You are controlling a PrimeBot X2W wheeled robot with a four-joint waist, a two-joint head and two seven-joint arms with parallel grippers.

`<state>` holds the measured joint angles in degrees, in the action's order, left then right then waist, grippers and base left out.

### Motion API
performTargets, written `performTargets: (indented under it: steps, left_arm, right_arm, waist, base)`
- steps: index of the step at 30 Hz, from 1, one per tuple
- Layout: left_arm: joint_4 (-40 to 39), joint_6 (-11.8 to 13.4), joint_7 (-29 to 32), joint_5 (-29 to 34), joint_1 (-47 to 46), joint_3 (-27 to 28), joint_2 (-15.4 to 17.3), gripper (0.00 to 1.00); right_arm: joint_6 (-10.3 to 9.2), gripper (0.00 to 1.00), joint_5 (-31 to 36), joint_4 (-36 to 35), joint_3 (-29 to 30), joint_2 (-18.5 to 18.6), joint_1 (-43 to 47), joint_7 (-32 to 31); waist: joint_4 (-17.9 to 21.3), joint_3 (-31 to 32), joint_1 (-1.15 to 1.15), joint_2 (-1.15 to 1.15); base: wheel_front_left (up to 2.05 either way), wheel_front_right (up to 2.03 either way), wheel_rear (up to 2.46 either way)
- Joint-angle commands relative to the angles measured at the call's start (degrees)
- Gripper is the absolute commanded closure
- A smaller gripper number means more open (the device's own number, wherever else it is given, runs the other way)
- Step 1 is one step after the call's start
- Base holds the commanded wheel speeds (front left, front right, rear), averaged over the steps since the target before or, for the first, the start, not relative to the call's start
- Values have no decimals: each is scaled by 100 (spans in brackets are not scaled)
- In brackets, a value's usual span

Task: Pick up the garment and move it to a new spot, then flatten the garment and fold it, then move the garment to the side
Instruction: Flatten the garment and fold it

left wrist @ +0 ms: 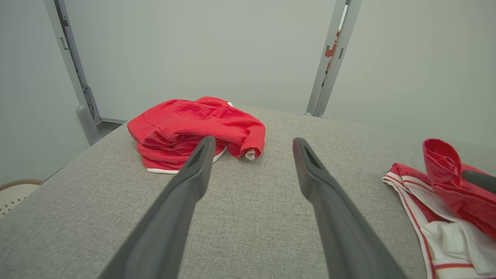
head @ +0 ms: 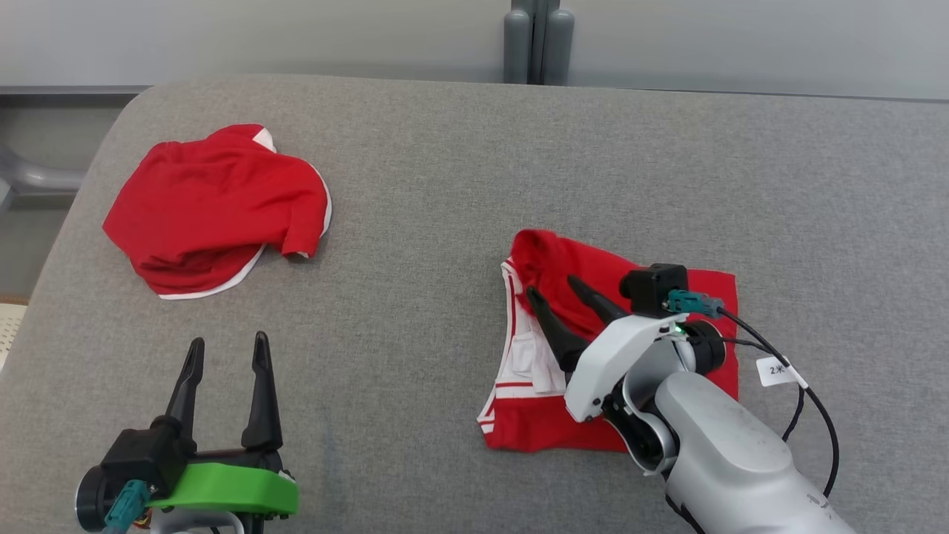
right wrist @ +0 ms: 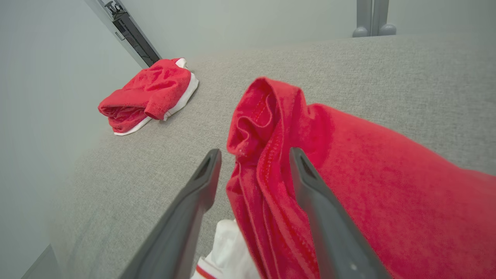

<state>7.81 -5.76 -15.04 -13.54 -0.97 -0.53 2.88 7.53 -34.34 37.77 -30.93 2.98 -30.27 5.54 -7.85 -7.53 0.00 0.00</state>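
Red garment with white trim [head: 549, 259] lies partly folded on the grey fabric-covered table [head: 445, 185], toward the robot's right and near its front edge. The right gripper [head: 551, 285] hangs low over its far left corner. Its jaws stand well apart and grip nothing, though in the right wrist view a raised ridge of red cloth [right wrist: 263, 116] sits between them.

That ridge looks like the main hazard. It stands up rather than lying flat, so the fold could spring open or slump sideways once nothing steadies it. With a finger on either side of the ridge, a sideways or tilted withdrawal could also catch the cloth and drag the layer out of line; a straight lift looks safer.

Along the garment's left edge the white inner layer [head: 530, 356] shows beyond the red, so the edges appear unevenly matched. A further fold may worsen that skew.

The left gripper [head: 228, 341] hovers near the table's front left, jaws fully apart and empty, well away from the garment. A one-armed carry to the side could therefore let the layers slide apart.

A second, crumpled red garment with a white hem [head: 215, 208] lies at the far left and might be taken for the target.
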Motion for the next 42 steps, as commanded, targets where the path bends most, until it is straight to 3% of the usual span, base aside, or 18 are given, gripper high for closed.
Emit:
performTargets:
  steps: [1,10,17,22,31,42]
  left_arm:
    - [10,29,-19,-13,-39,28,4,0]
    - [-2,-9,-19,70,39,14,4,0]
    - [-13,-17,-19,134,37,37,4,0]
    - [-16,-32,-19,175,108,72,4,0]
    - [-7,-59,-19,240,231,172,4,0]
    - [170,-9,-19,397,353,264,4,0]
  right_arm:
    - [-9,0,2,13,-11,18,-116,175]
    - [-9,0,67,-445,241,508,-122,816]
    - [-9,0,260,-1181,974,1058,471,960]
    - [-9,0,560,-1931,1619,1219,1327,966]
    - [-9,0,1007,-2929,2563,849,2651,966]
    - [-9,0,1525,-3494,2744,538,3457,967]
  waist:
    - [56,34,0,0]
    - [329,183,0,0]
    - [496,244,0,0]
    - [625,289,0,0]
    - [752,422,0,0]
    - [750,594,0,0]
  base:
    - [0,0,0]
    - [0,0,0]
    - [0,0,0]
    - [0,0,0]
    - [0,0,0]
    - [0,0,0]
